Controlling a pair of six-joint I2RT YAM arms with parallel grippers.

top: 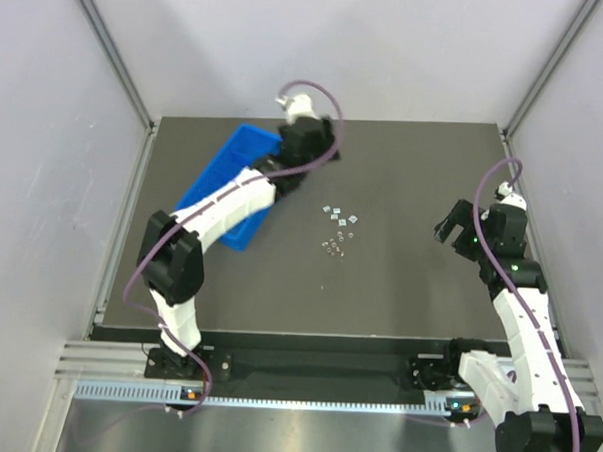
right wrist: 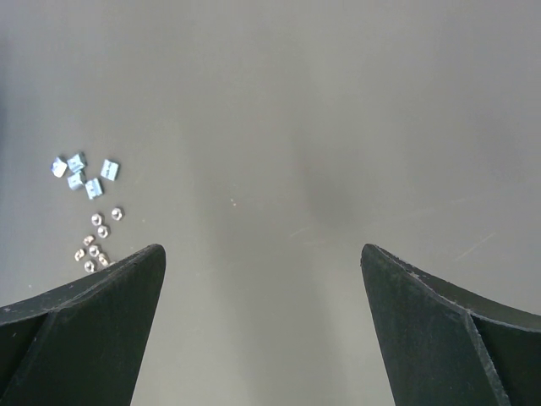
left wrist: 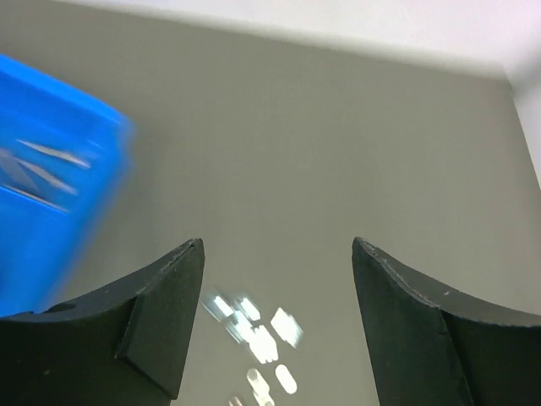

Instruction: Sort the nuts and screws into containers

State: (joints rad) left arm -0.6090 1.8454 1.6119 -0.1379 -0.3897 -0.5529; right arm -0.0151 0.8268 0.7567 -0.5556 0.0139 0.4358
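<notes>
The blue tray (top: 211, 185) lies at the back left of the dark table, partly under my left arm. In the left wrist view the tray (left wrist: 51, 194) is blurred at the left, with thin silver streaks (left wrist: 46, 161) inside. Tiny silver parts lie mid-table: squarish pieces (top: 340, 216) and, nearer, small round nuts (top: 333, 247). The right wrist view shows the squarish pieces (right wrist: 83, 173) and the nuts (right wrist: 97, 241) at far left. My left gripper (top: 296, 171) (left wrist: 279, 243) is open and empty beside the tray, over the blurred parts (left wrist: 258, 334). My right gripper (top: 452, 229) (right wrist: 262, 249) is open and empty at the right.
The dark table (top: 399, 290) is bounded by grey walls and aluminium posts at the back corners. Its front edge meets a metal rail (top: 305, 371) where both arm bases are bolted. Purple cables loop over both wrists.
</notes>
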